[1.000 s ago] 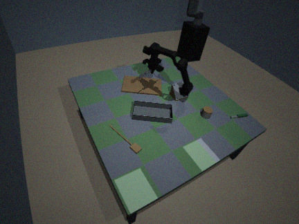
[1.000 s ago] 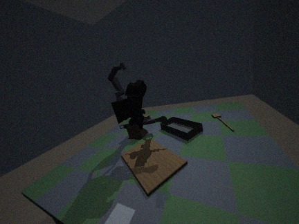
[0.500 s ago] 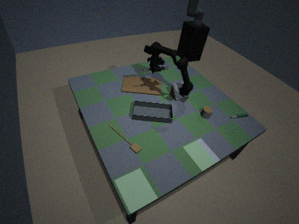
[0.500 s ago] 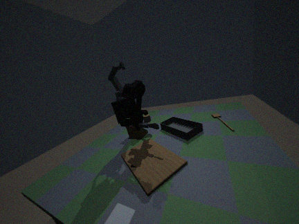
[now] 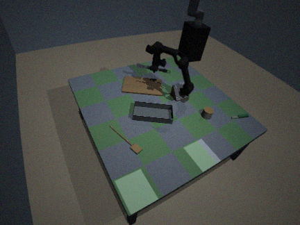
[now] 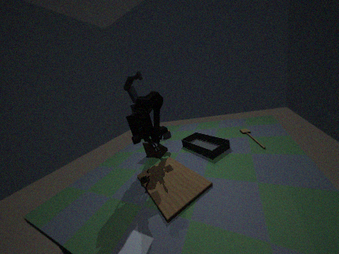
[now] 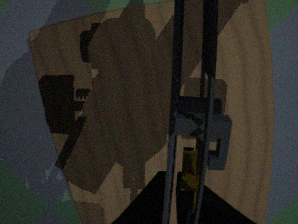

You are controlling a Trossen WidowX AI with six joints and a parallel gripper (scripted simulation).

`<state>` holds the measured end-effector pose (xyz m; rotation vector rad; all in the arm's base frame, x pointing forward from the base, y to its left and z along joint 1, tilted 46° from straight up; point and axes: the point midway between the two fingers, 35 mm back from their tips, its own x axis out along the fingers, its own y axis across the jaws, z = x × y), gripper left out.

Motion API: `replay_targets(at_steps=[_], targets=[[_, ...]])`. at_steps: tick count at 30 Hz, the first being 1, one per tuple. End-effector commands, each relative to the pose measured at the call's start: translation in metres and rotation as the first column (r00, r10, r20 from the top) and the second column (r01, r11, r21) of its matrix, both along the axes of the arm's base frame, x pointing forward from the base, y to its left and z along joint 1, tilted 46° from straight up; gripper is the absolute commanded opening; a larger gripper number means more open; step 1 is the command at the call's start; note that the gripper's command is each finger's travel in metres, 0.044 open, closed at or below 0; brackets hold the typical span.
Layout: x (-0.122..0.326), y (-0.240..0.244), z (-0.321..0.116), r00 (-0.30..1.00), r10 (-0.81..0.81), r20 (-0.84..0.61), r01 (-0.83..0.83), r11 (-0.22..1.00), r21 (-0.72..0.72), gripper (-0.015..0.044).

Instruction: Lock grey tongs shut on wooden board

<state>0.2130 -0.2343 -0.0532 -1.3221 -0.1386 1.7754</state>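
Status, top view: grey tongs (image 5: 164, 70) (image 6: 156, 147) (image 7: 178, 65) are out of the roasting tin (image 5: 153, 119) (image 6: 200, 150), which sits at about 5 to 6 o'clock from the wooden board (image 5: 133, 87) (image 6: 188, 188) (image 7: 250, 100). The tongs are held up off the counter (image 5: 163, 135) (image 6: 235, 200), toward 1 o'clock from the board's middle.

End effector (image 5: 154, 69) (image 6: 153, 143) (image 7: 172, 181): clamped on the tongs. In the wrist view their two arms run toward 12 o'clock, close together and nearly side by side.

Done: lift out of the tin; squeeze, apparently. Lock: cannot be confirmed; the catch does not read clearly, and tip direction is hard to judge in this light.

Left: make sure of the lock with tips up if it has not engaged, lower the tongs flat onto the board, release, and check that they stay shut.
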Motion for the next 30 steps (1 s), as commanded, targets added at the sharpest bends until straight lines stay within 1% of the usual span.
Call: replay_targets(at_steps=[1,12,30], targets=[[-0.003,0.0,-0.003,0.998,-0.039,-0.046,0.039,0.999,-0.003,-0.015],[-0.003,-0.001,-0.004,0.998,-0.054,-0.033,0.053,0.998,-0.019,-0.015],[-0.007,-0.001,-0.013,0.974,-0.193,0.121,0.212,0.962,-0.174,-0.015]])
